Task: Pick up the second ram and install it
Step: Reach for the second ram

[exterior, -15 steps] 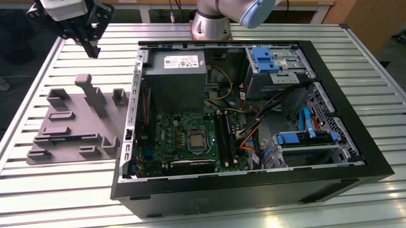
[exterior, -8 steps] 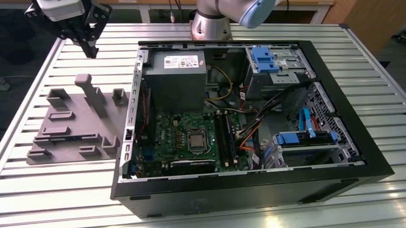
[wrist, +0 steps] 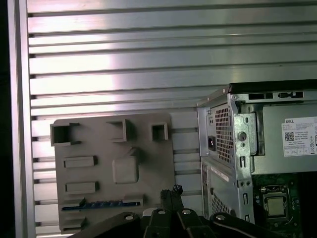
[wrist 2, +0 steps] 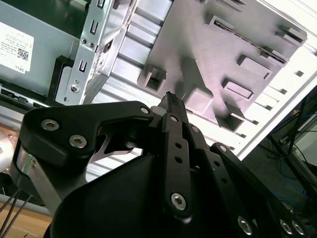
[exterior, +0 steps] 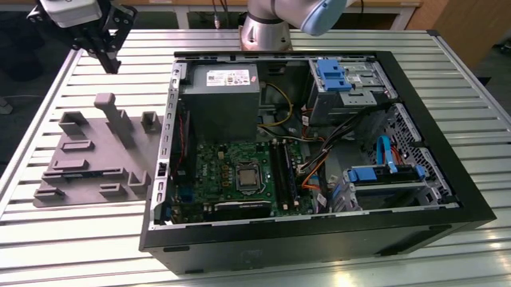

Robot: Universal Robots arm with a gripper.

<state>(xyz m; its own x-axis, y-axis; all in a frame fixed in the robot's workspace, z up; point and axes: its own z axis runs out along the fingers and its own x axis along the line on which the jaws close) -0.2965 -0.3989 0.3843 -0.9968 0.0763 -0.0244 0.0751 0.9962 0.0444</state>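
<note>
**Ram in the holder, not yet picked up**

The ram (wrist: 101, 204), a slim dark stick with blue marks, stands on its long edge in a groove of the grey holder (wrist: 143, 163). The holder sits on the table (exterior: 80, 239), just beside the open case (exterior: 319, 251) on the exterior view's left. The tool (exterior: 113, 66) hangs high above the holder, well apart from the ram. Its fingers are together and hold nothing, as both wrist views show (wrist: 172, 190) (wrist 2: 171, 97).

Judging from this, neither part of the task is done: the pickup has not begun and the install is all to come. The black slots (exterior: 281, 170) on the board (exterior: 231, 173) lie inside the case. I cannot tell whether any of them already holds a stick.

As for writing, a white sticker (exterior: 228, 78) sits on the power supply (exterior: 219, 113). The first wrist view shows it (wrist: 299, 136) carrying lines of small print and a square code. No writing can be made out on the ram or the holder.
</note>
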